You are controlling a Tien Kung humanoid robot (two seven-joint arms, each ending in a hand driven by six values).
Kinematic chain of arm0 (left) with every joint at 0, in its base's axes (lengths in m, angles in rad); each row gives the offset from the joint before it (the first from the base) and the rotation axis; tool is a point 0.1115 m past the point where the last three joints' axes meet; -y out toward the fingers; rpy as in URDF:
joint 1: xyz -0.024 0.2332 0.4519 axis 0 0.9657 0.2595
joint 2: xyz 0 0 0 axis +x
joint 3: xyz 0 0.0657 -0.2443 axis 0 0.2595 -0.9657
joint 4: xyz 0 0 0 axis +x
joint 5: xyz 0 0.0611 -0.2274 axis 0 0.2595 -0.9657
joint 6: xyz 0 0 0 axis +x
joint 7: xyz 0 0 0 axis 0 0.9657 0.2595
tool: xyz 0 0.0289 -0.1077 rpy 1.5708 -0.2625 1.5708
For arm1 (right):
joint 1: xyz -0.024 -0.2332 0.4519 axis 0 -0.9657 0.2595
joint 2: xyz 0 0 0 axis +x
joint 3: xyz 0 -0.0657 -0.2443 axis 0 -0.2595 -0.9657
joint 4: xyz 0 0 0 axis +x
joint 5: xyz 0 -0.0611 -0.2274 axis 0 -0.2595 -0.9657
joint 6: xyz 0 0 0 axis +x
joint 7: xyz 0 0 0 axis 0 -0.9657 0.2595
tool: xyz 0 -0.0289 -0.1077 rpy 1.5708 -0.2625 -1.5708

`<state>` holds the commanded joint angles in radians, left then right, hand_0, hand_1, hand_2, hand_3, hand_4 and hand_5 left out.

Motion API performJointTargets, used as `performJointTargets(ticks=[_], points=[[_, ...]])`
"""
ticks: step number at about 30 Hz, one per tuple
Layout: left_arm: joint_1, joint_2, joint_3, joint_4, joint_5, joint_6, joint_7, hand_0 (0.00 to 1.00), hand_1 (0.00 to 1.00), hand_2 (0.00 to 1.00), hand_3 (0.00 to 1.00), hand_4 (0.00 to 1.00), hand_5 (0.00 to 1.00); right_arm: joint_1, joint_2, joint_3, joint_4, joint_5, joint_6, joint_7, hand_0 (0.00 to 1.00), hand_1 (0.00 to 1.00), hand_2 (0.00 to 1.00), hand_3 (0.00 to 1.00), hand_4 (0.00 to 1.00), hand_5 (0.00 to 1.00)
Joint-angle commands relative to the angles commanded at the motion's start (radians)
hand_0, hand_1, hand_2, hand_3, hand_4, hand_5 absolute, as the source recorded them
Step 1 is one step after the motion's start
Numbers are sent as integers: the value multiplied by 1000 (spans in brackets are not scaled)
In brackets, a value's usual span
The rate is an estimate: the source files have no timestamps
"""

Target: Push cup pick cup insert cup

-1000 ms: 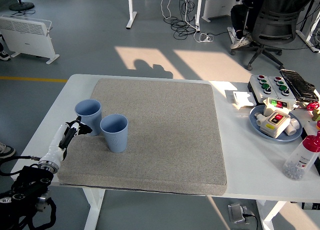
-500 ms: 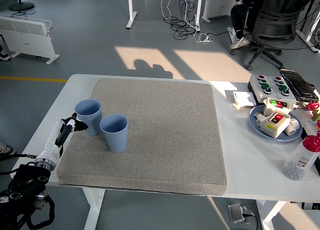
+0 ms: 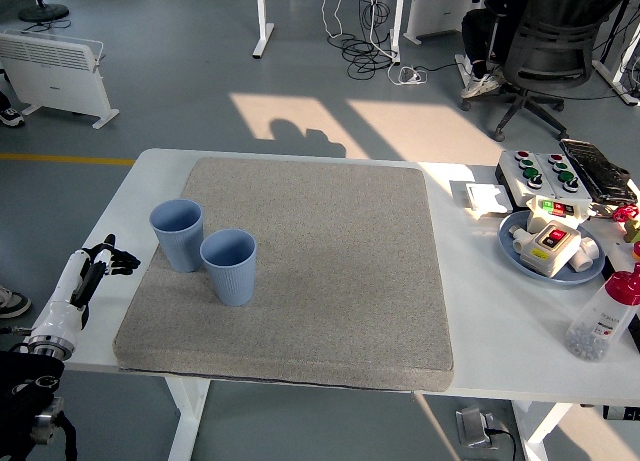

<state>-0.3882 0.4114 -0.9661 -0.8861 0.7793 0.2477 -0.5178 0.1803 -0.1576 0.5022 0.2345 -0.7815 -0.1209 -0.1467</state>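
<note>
Two blue cups point(image 3: 177, 234) point(image 3: 229, 266), one grey mat point(image 3: 320, 271), one plate point(image 3: 520, 249), one bottle point(image 3: 602, 316).

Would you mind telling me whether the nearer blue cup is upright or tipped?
Upright: the nearer cup stands on its base on the mat, open mouth facing up.

No legible text, labels or numbers anywhere.
</note>
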Motion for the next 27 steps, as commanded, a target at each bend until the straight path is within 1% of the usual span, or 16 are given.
performJointTargets(ticks=[2, 3, 7, 8, 9, 11, 13, 14, 15, 16, 19, 20, 21, 23, 25, 27], points=[[28, 9, -42, -49, 32, 17, 0, 469, 518, 456, 390, 551, 996, 0, -1, -2, -1, 5, -1, 1, 739, 677, 662, 596, 176, 388], [45, 18, -69, -81, 62, 38, -3, 604, 616, 580, 450, 703, 822, 0, -2, -5, -1, 10, -2, 2, 739, 677, 662, 596, 175, 388], [73, 63, -146, -195, 187, 93, 15, 604, 616, 580, 450, 703, 822, -2, -5, -9, -2, 23, -5, 3, 739, 677, 662, 596, 175, 388], [70, 89, -165, -232, 231, 103, 36, 604, 616, 580, 450, 703, 822, -4, -5, -7, -2, 24, -5, 3, 739, 677, 662, 596, 175, 388], [69, 98, -171, -251, 276, 106, 44, 783, 757, 734, 637, 817, 684, -4, -6, -7, -2, 24, -5, 2, 740, 677, 662, 595, 176, 389], [52, 144, -158, -292, 350, 112, 71, 783, 757, 734, 637, 817, 684, -5, -6, -8, -2, 28, -5, 1, 740, 677, 662, 595, 176, 389], [26, 189, -128, -317, 432, 97, 91, 783, 757, 734, 637, 817, 684, -7, -6, -9, -2, 31, -5, 0, 740, 677, 662, 595, 176, 389], [-6, 225, -93, -327, 477, 75, 108, 783, 757, 734, 637, 817, 684, -8, -7, -6, -2, 26, -4, -1, 740, 677, 662, 595, 176, 389], [-33, 254, -61, -337, 523, 52, 124, 912, 861, 883, 795, 976, 645, -9, -7, -4, -1, 23, -3, -3, 739, 677, 662, 596, 176, 388], [-54, 276, -35, -342, 564, 31, 136, 912, 861, 883, 795, 976, 645, -9, -7, -3, -1, 21, -2, -3, 739, 677, 662, 596, 176, 388], [-123, 323, 34, -349, 639, -35, 167, 912, 861, 883, 795, 976, 645, -13, -8, -5, -1, 26, -3, -5, 739, 677, 662, 596, 176, 388], [-152, 335, 61, -350, 661, -64, 176, 912, 861, 883, 795, 976, 645, -14, -8, -7, -1, 31, -3, -5, 739, 677, 662, 596, 176, 388], [-169, 340, 78, -351, 674, -82, 181, 957, 909, 933, 865, 998, 624, -15, -8, -8, -1, 33, -3, -4, 739, 677, 662, 595, 176, 388], [-227, 357, 137, -351, 726, -143, 195, 957, 909, 933, 865, 998, 624, -18, -9, -11, -1, 38, -3, -5, 739, 677, 662, 595, 176, 388], [-270, 361, 185, -344, 756, -170, 198, 957, 909, 933, 865, 998, 624, -20, -9, -10, -1, 38, -3, -6, 739, 677, 662, 595, 176, 388], [-322, 359, 250, -334, 788, -174, 197, 984, 917, 932, 859, 998, 619, -21, -8, -9, 0, 37, -3, -7, 741, 677, 662, 596, 176, 388]])
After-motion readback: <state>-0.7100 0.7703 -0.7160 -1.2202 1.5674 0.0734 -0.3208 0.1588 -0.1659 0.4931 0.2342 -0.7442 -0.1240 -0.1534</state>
